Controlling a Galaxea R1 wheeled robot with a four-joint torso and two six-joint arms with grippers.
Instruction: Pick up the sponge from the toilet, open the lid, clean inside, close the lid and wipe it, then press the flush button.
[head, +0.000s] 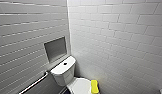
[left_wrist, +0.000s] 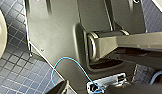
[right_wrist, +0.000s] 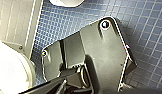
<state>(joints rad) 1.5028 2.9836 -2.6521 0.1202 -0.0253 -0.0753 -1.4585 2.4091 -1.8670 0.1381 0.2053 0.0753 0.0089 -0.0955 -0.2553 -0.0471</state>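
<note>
The sponge (head: 94,86) lies on the closed lid (head: 80,85) of the toilet (head: 62,76), at the lid's right edge and seemingly overhanging it a little. The tank (head: 69,65) stands in the tiled corner. Whether either pincer is open or closed, I cannot tell.
</note>
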